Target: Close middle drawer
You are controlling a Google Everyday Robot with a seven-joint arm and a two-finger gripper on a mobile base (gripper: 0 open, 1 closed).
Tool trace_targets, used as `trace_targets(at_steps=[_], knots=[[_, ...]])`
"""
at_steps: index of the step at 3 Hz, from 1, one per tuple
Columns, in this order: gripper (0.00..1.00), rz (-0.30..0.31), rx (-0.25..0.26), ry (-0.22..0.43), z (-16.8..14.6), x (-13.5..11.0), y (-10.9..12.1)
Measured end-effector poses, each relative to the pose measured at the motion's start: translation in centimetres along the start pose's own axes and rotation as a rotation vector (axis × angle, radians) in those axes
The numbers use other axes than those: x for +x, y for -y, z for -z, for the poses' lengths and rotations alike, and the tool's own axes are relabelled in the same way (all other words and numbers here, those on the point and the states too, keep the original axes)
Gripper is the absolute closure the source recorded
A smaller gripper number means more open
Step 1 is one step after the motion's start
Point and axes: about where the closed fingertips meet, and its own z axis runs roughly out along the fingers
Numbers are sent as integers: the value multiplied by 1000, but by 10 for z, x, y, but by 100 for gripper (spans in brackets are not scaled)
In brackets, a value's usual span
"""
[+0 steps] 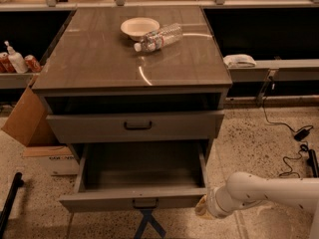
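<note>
The grey-brown cabinet [134, 59] stands in the middle of the camera view. Its top drawer [99, 127], with a black bar handle, is pulled out a little. The middle drawer [99, 202] below it is pulled far out; it is a wide shallow grey box, empty inside, with a small black handle [145, 203] on its flat front. The lowest drawer is hidden under it. My gripper [202, 209], at the end of the white arm [269, 190] coming in from the right, is beside the right end of the middle drawer's front, close to the floor.
A white bowl [139, 27] and a lying water bottle [159, 37] are on the cabinet top. A cardboard box [27, 121] leans at the left. Cans and a bottle [15, 59] stand on the left shelf. Cables [294, 133] lie on the floor at the right.
</note>
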Motion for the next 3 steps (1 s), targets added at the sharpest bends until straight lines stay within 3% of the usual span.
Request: trace_targets(at_steps=[1, 2, 3], knots=[[100, 7, 65, -16, -4, 2, 16], [100, 7, 65, -16, -4, 2, 16], [100, 16, 136, 8, 4, -5, 44]])
